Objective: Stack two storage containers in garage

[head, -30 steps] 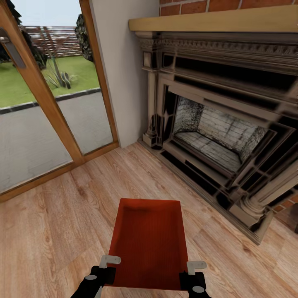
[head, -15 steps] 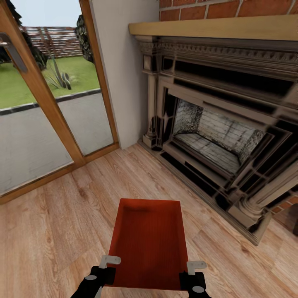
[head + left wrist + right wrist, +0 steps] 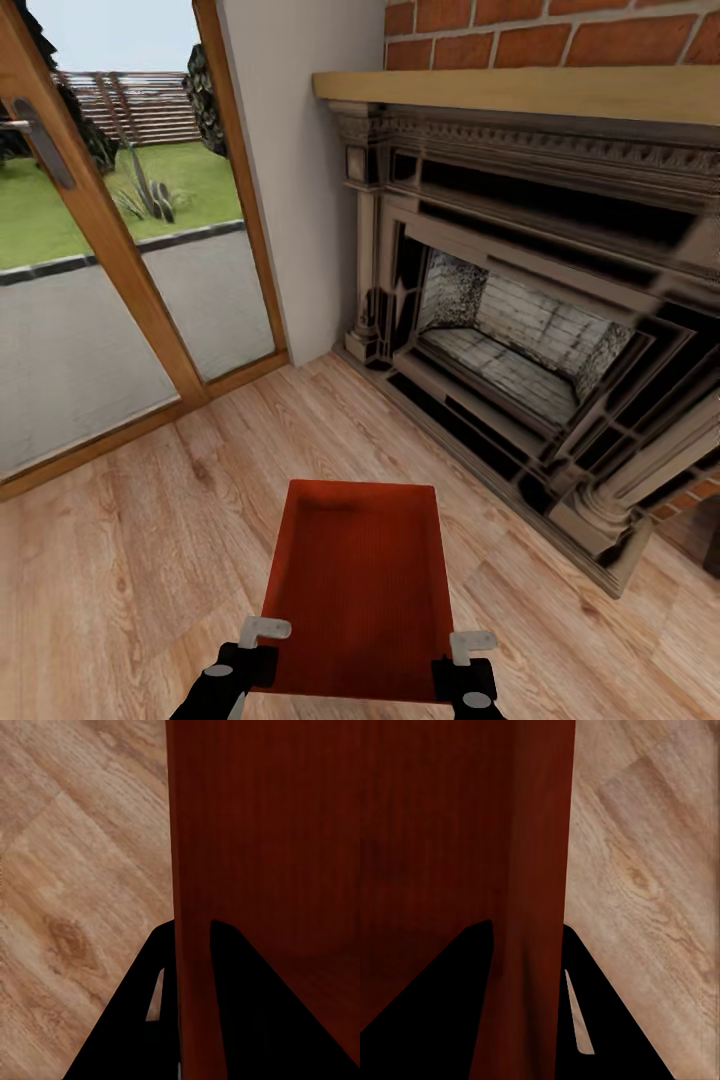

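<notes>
The bin [image 3: 358, 585] rides level above the wood floor [image 3: 130, 560] before the fireplace [image 3: 520, 330]. The left tool [image 3: 252, 650] pinches its left wall and the right tool [image 3: 470, 655] its right wall, likely so that it stays flat on the way to the garage.

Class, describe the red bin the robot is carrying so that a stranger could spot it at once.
Start at the brick-topped fireplace, then drop to the wood-plank floor before it. Above that floor the left gripper and right gripper pinch the storage container, the one plain orange-red, lidless, low-walled thing among browns.
</notes>
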{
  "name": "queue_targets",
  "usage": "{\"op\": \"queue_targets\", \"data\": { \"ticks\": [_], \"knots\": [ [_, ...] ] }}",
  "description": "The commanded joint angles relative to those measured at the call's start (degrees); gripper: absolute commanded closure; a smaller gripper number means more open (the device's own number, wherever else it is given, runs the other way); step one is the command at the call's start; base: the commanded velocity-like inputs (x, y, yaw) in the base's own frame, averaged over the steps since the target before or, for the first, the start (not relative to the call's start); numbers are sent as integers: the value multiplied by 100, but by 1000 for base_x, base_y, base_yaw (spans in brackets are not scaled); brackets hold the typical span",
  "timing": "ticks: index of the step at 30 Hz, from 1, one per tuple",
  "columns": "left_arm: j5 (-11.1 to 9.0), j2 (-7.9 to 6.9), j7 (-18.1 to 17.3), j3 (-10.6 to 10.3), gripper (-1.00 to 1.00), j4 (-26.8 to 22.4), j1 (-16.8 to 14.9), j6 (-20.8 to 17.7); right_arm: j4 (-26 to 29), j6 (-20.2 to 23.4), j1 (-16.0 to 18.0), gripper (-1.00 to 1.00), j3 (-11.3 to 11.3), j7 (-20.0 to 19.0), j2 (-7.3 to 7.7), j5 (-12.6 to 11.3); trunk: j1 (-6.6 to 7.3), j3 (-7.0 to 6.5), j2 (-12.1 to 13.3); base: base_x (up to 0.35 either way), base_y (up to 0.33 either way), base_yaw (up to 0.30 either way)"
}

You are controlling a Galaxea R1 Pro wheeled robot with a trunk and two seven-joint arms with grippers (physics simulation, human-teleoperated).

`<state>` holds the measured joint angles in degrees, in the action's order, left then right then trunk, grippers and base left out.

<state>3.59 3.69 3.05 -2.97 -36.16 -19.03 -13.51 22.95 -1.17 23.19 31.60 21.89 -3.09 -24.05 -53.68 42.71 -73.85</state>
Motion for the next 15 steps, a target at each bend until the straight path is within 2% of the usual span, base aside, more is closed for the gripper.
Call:
{"op": "queue_targets", "data": {
  "ticks": [1,15],
  "knots": [
    [53,0,66,-54,100,47,5,-36,51,-23,11,100,-48,43,3,32,23,-24,39,0,0,0],
    [54,0,64,-55,100,47,5,-36,51,-16,11,100,-48,52,1,32,330,-404,601,0,0,0]
  ]
}}
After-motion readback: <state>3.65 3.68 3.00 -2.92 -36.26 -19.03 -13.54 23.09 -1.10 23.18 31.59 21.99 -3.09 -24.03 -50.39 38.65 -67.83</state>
